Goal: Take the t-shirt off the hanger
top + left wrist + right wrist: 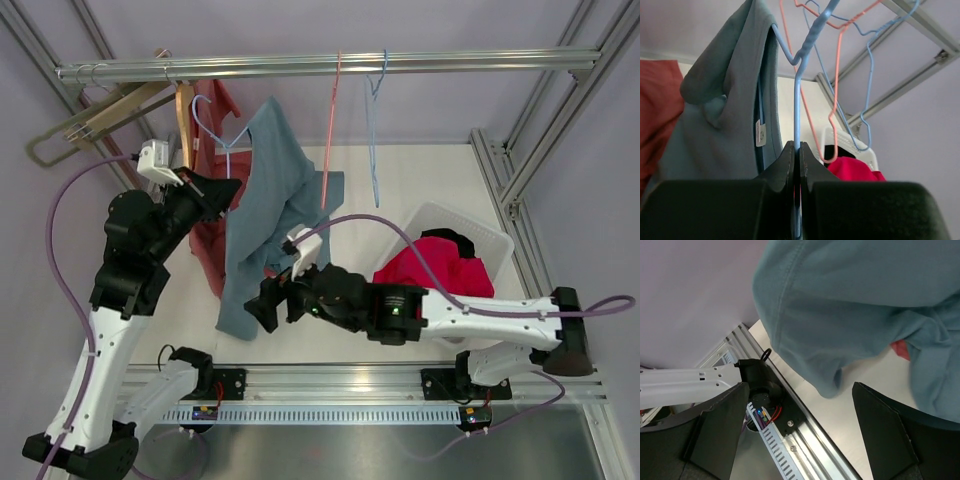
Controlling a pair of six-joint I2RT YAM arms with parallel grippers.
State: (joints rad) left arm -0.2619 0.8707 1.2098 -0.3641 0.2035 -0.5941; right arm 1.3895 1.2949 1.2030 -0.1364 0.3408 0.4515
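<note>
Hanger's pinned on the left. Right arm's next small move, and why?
Probably ease the right end effector forward onto the hanging lower edge of the blue-grey t-shirt, then close. Its jaws stand open with that edge just ahead, ungripped, while the left end effector clamps the blue hanger.

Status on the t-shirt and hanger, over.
Left end effector shut on blue hanger. Right end effector open under t-shirt hem, empty. T-shirt on one hanger shoulder. Red garment alongside.

Blue-grey t-shirt [855,305] fills 12 to 3 o'clock, hem hanging between right gripper [800,390] fingers [715,435], spread wide at 8 and 4. Aluminium rail [807,445] at 6.
</note>
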